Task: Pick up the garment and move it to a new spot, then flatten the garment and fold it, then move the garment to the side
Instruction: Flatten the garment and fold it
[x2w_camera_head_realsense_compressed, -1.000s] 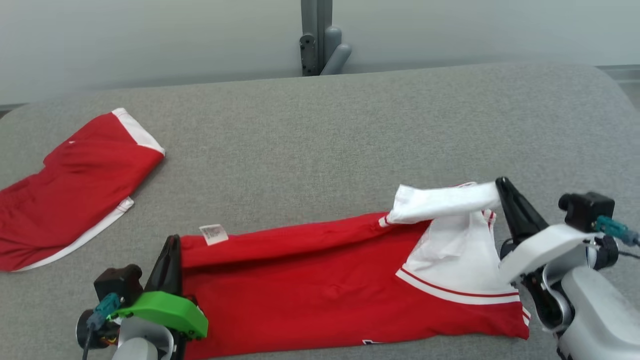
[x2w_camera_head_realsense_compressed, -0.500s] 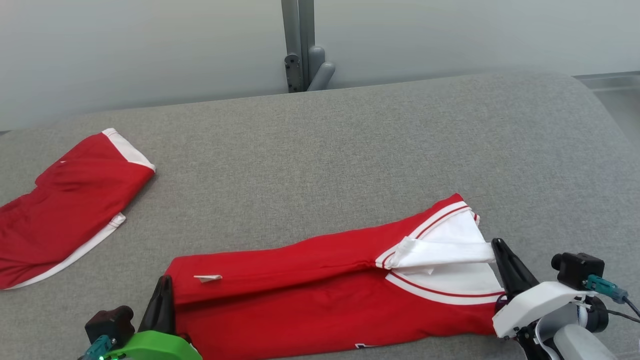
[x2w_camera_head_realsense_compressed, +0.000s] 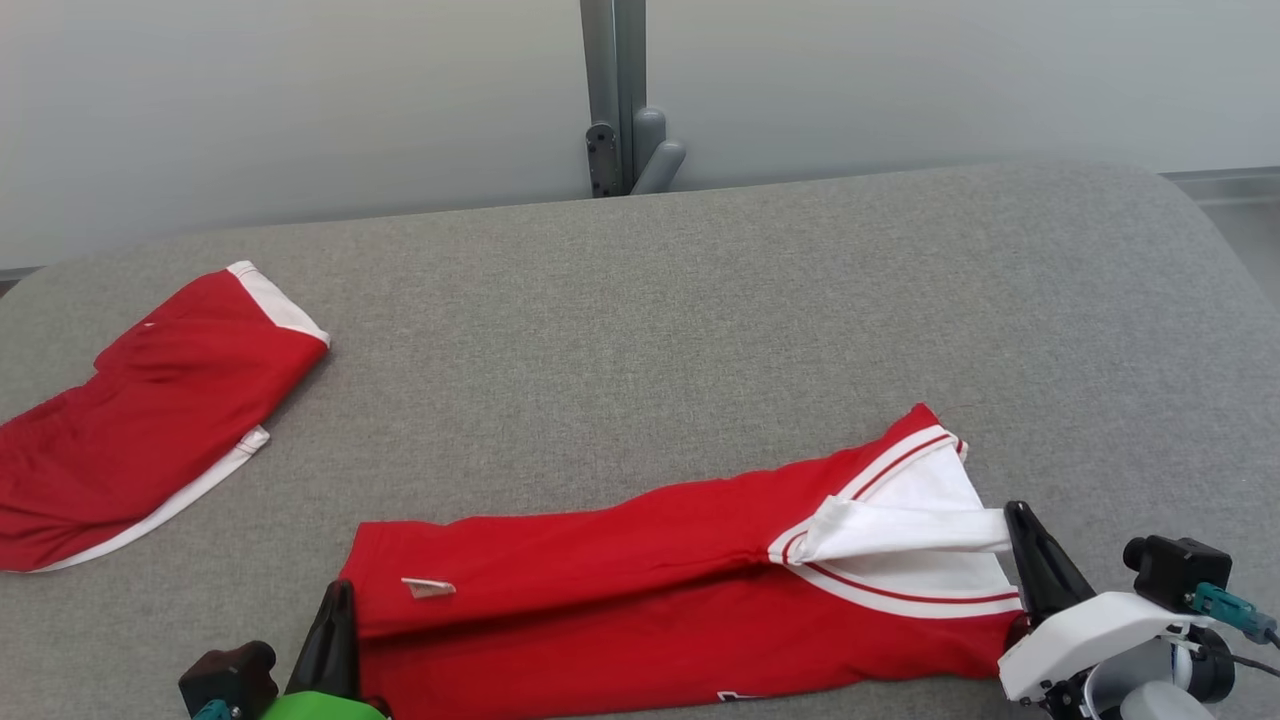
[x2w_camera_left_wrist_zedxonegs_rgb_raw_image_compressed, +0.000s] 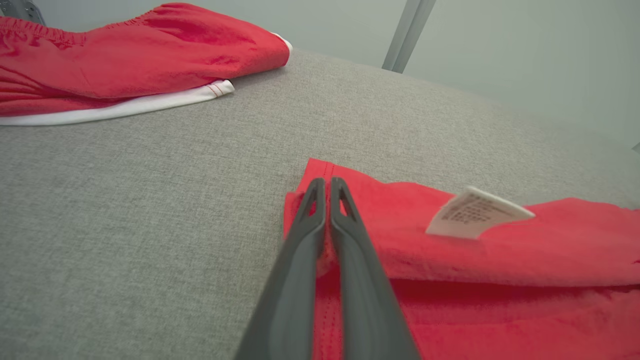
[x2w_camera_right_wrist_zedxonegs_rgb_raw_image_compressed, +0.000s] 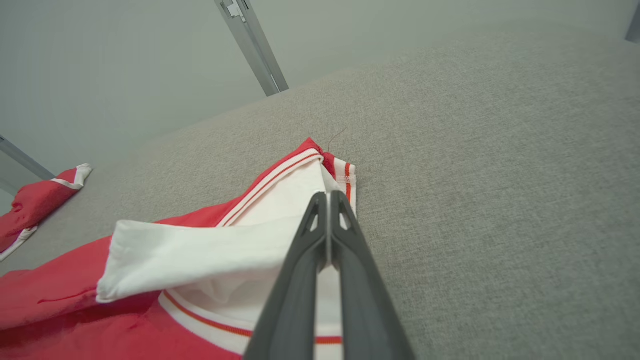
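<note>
— Which step are you on?
— I'm judging it's the fold. The garment (x2w_camera_head_realsense_compressed: 650, 590) is lying long across the near edge, running from 7 to 4 o'clock. My left gripper (x2w_camera_left_wrist_zedxonegs_rgb_raw_image_compressed: 325, 182) is pressed together, pinching its red corner at 7. My right gripper (x2w_camera_right_wrist_zedxonegs_rgb_raw_image_compressed: 327, 197) is pinching the white flap (x2w_camera_right_wrist_zedxonegs_rgb_raw_image_compressed: 200, 245) at 4.
— And next?
— I'm thinking both ends need carrying together, evenly, so nothing is skewing.
— Surroundings?
— I'm working on a grey fabric surface (x2w_camera_head_realsense_compressed: 700, 320). A second red garment (x2w_camera_head_realsense_compressed: 150, 410) is lying at 9 o'clock, and a metal post (x2w_camera_head_realsense_compressed: 615, 90) is standing at 12 against a pale wall (x2w_camera_head_realsense_compressed: 300, 100).
</note>
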